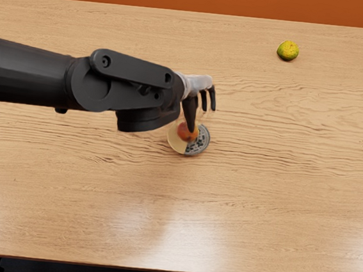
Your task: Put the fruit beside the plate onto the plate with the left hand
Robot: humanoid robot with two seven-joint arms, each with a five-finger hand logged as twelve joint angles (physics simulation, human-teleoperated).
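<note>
Head view shows my left hand right above the small plate, near the middle of the table. The red-orange fruit shows inside the plate's rim, just under my hand, so it lies straight below me and not off to a side. I cannot tell if my hand grips it or is loose. Another fruit, the yellow-green fruit, lies far off at the back right. I think my next move is straight up.
</note>
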